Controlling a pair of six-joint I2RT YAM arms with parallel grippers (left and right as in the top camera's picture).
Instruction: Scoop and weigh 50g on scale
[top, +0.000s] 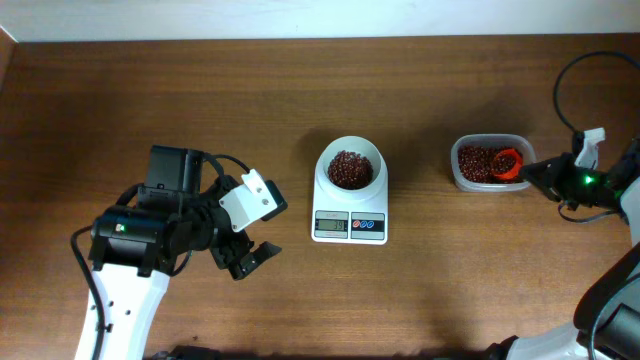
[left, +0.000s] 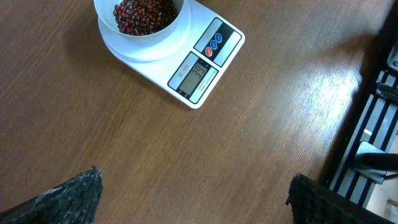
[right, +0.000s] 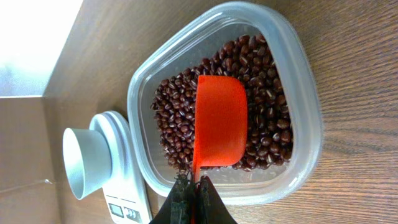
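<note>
Gripping the orange scoop (right: 221, 121) by its handle, right gripper (right: 193, 200) is pinched closed, 2 fingers tight on the handle with no gap showing. Scoop head sits inside the clear tub (right: 298, 93), lying on the red beans (right: 180, 112), toward the tub's right side in overhead. Scoop is loaded with beans, seen in overhead; right wrist view shows only a plain orange face. Tub is at the right of the table (top: 150, 90), right arm reaching in from the right edge. Scale (top: 349, 215) is at table centre, left of the tub and apart from it, with display (left: 194, 76) and buttons (left: 213, 45) on its near side. Digits are lit on the display and read 39. Buttons are 2 blue and 1 red, right of the display. White round bowl (top: 349, 168) sits on the scale's far half, a layer of beans covering its bottom. Left gripper (top: 250, 258) is spread wide, holding nothing, hovering over bare wood at the near left, left of the scale and well apart from it. Left wrist view shows its 2 dark fingertips (left: 68, 196) at the bottom corners with only table between them, scale up at the far side of that view.
</note>
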